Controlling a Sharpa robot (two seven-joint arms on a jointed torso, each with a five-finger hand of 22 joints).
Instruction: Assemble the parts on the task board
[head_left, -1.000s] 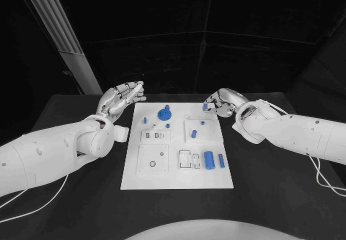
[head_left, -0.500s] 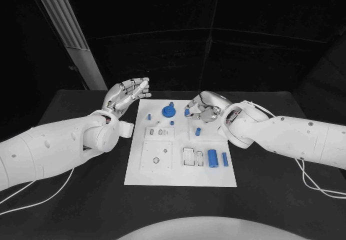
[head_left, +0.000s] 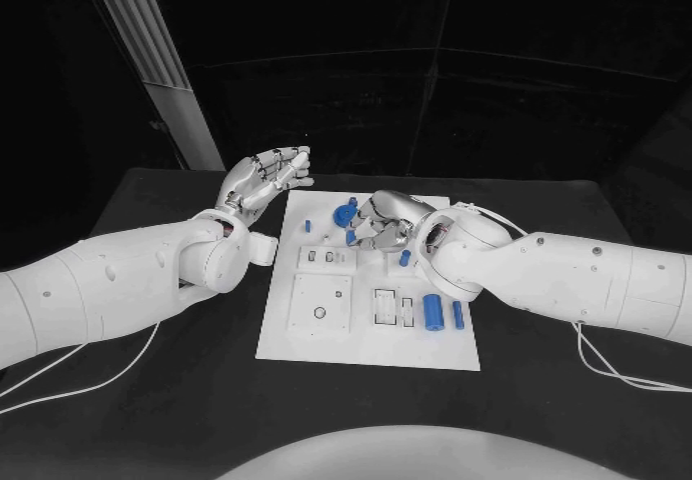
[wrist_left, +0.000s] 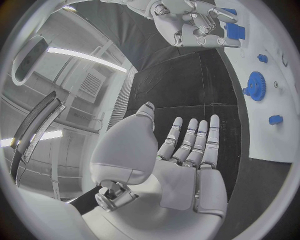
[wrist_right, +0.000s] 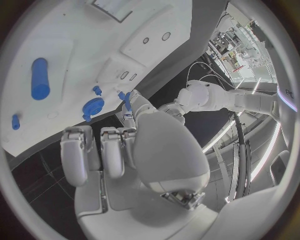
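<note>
The white task board (head_left: 310, 340) lies mid-table (head_left: 173, 400), bearing a blue gear (head_left: 342, 215), a blue cylinder (head_left: 434, 312) and smaller blue parts. The right robot hand (head_left: 378, 222) hangs over the board's far end, fingers curled, pinching a small blue part (wrist_left: 233, 31). The left robot hand (head_left: 264, 178) is raised beside the board's far left corner, fingers straight and spread, holding nothing.

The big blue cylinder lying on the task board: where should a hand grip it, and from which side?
Grip the big blue cylinder across its middle, from above. It lies flat on the task board, and a thinner blue pin lies close beside it, so a sideways approach looks cramped. The left hand is free; the right hand holds a small blue part.
</note>
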